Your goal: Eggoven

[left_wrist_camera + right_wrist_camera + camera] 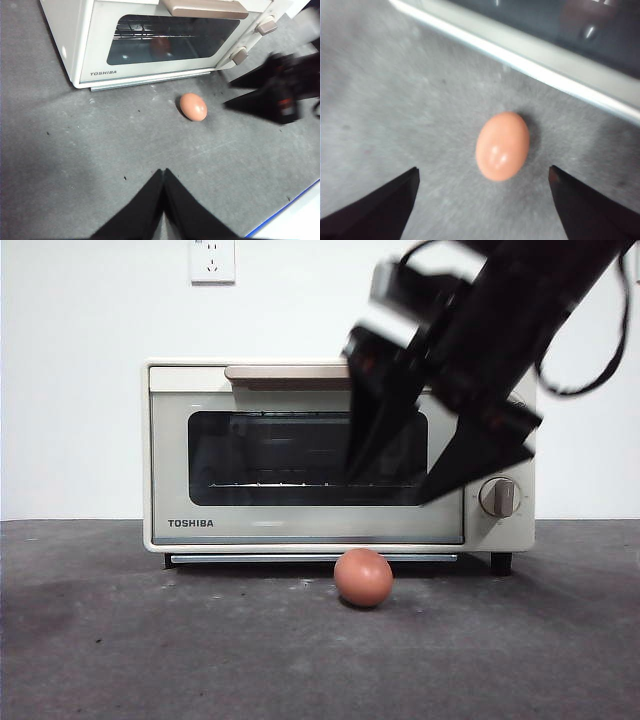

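On the left, your left gripper [164, 172] waits with jaws pressed together, well back from the work. Centre: the egg [363, 577] lies on the dark tabletop [120, 640], just in front of the closed TOSHIBA toaster oven [300, 530]. Right gripper [400, 485] hangs above it, jaws spread wide. Smooth, light, brittle, likely to roll; pinch softly across the middle.

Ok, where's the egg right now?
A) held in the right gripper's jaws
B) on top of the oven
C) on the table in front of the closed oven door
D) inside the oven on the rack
C: the egg lies on the table just in front of the oven, whose door is shut, and the right gripper hangs over it with jaws open and clear of it.
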